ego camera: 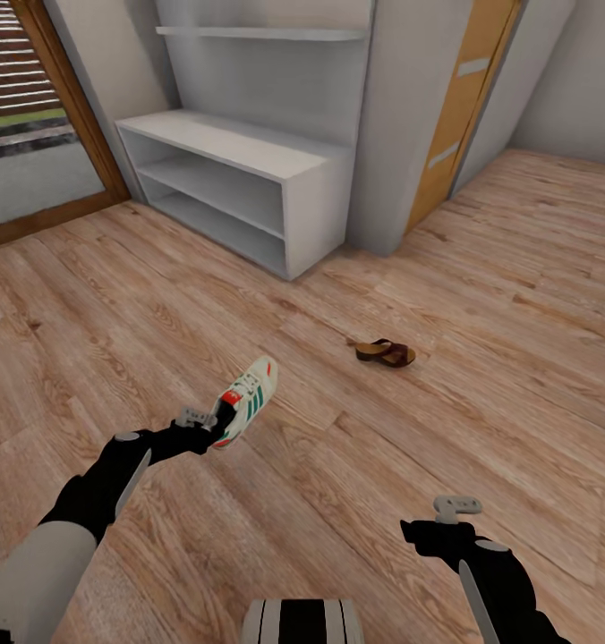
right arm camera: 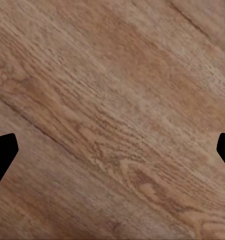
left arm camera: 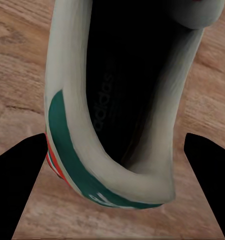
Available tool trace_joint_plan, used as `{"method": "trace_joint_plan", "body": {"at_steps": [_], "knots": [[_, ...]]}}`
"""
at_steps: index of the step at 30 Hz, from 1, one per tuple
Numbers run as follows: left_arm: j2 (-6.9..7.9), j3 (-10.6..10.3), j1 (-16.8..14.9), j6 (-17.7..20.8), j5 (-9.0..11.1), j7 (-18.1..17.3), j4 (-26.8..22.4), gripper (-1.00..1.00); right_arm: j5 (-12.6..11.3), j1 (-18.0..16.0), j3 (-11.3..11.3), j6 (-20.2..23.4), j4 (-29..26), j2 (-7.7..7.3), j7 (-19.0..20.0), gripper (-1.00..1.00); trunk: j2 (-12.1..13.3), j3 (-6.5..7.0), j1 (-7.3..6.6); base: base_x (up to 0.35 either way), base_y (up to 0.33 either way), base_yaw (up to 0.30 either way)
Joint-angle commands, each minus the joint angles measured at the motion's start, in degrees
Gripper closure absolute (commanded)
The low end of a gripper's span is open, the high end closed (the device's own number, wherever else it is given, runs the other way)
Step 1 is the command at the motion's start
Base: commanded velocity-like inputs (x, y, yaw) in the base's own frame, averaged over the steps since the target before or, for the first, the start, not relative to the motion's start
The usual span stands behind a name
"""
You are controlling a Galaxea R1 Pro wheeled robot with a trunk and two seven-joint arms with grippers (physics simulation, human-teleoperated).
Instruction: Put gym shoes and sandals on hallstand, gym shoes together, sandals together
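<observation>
Wood floor (ego camera: 517, 268) stretches to the pale rack (ego camera: 249, 179), its shelves bare, standing ahead of the left arm. The left hand (ego camera: 215, 422) grips a gym shoe (ego camera: 246, 399) by the heel, toe aimed rackward; its wrist camera shows the dark insole. One sandal (ego camera: 387, 352) lies nearer the right hand (ego camera: 455, 508), spread wide.

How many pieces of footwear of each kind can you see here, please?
Gym shoes: 1, held by the left claw at.
Sandals: 1, on the floor at.
Total: 2
</observation>
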Motion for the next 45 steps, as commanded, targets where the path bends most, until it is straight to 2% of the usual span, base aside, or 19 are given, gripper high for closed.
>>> {"method": "trace_joint_plan", "body": {"at_steps": [1,22,30,45], "knots": [[0.03,0.0,0.3,0.3,0.0,-0.1,-0.1,1.0,0.0,0.0,0.0,0.3,-0.1,-0.01,0.0,-1.0,0.4,0.15,-0.23,0.0,0.0,0.0],[0.02,0.1,0.9,0.4,0.2,-0.1,-0.2,1.0,0.2,0.0,0.0,0.5,0.0,0.03,0.0,-1.0,8.8,3.92,-4.85,0.0,0.0,0.0],[0.02,0.1,0.9,2.2,0.3,-0.2,-0.1,1.0,0.2,0.0,0.0,0.5,0.1,0.03,0.0,-1.0,12.0,5.35,-6.6,0.0,0.0,0.0],[0.05,0.1,0.9,2.4,0.2,-0.2,-0.2,1.0,0.2,0.1,0.0,0.4,0.4,-0.06,0.4,-1.0,18.0,8.04,-9.9,0.0,0.0,0.0]]}}
